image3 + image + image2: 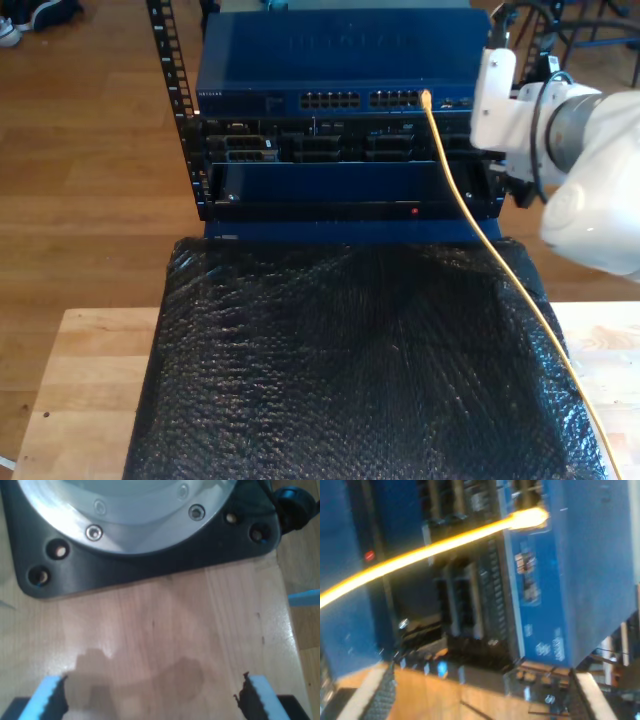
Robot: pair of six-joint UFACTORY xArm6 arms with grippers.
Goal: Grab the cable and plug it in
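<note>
Running yellow cable (470,215) into blue switch (330,60); both grippers' fingers (50,692) wide, empty

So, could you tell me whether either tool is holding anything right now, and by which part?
Nothing is held. My first tool is open over bare wood, and my second tool is open too; the yellow cable runs free, its end at the blue switch.
</note>
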